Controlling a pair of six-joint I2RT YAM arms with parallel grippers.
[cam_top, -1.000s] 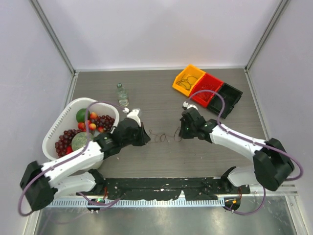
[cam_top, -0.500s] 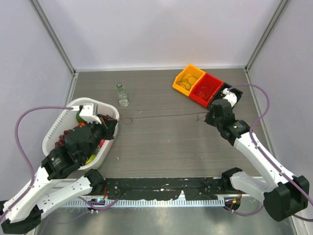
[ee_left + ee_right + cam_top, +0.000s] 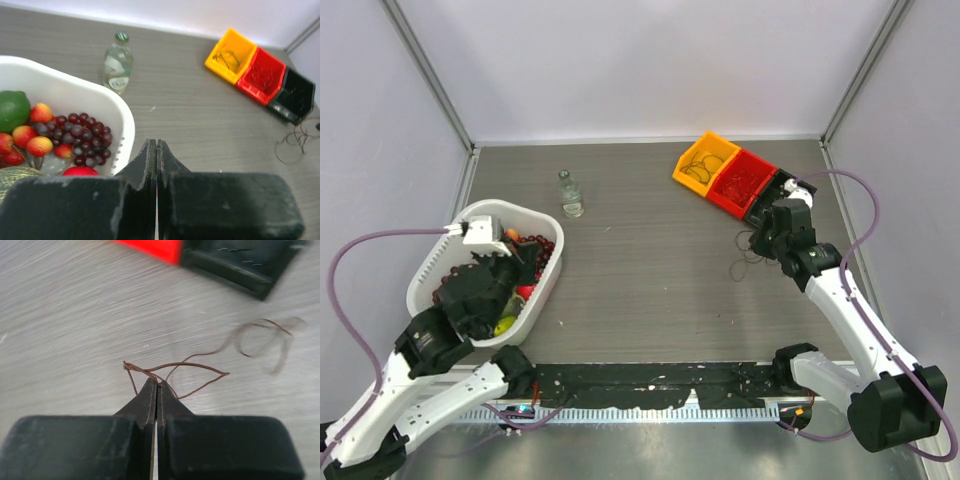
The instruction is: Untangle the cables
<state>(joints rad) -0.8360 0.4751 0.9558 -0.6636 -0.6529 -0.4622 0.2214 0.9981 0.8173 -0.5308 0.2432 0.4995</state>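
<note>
Left arm and right arm: white shell links, black joint housings. Thin purple hose loops off each (the left one wider). Fingers are matte black, tapered, edges scuffed pale. Black base rail is flecked white.

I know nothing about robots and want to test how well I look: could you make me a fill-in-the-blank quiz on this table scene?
1. The right gripper is shut on a thin ____ cable.
2. Three bins stand in a row: a yellow bin, a red bin and a ____ one.
3. The white basket holds ____.
4. The small bottle stands ____ on the table.

Missing words: brown; black; fruit; upright.
</note>
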